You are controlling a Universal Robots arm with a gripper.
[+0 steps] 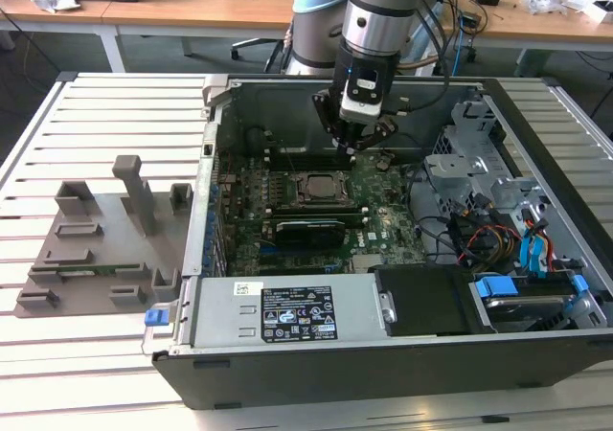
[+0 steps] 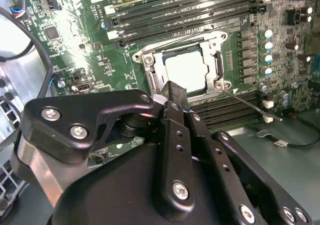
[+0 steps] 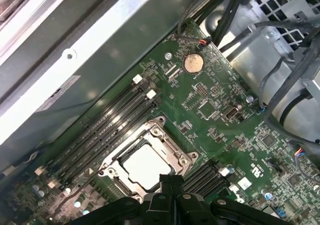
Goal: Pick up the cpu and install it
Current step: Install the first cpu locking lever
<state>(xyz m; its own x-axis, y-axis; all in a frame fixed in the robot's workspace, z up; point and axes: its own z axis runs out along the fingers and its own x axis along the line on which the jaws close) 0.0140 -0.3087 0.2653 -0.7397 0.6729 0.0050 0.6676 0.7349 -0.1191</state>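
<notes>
Cpu: the cpu (image 2: 185, 72) lies flat inside the socket frame (image 2: 150, 67) on the motherboard (image 3: 210, 110), pale silver top facing up. From both wrist views I judge it seated square in the opening.
Gripper: the gripper (image 2: 174, 92) hangs just above the edge of the socket, apart from the chip. Its fingers are drawn together at the tips and I see nothing between them.
Exterior check: the gripper (image 1: 357, 147) sits inside the open computer case (image 1: 335, 374), just beyond the cpu (image 1: 316, 188).
Done, as I read it: pickup and placement into the socket look complete.
Left, as I read it: a thin metal lever (image 2: 250, 105) runs out from the socket corner over the memory slots. I can't tell whether it is latched, so clamping may remain open.
Parts fixture: the grey fixture (image 1: 96, 249) on the exterior view's left stands well apart from the arm.
</notes>
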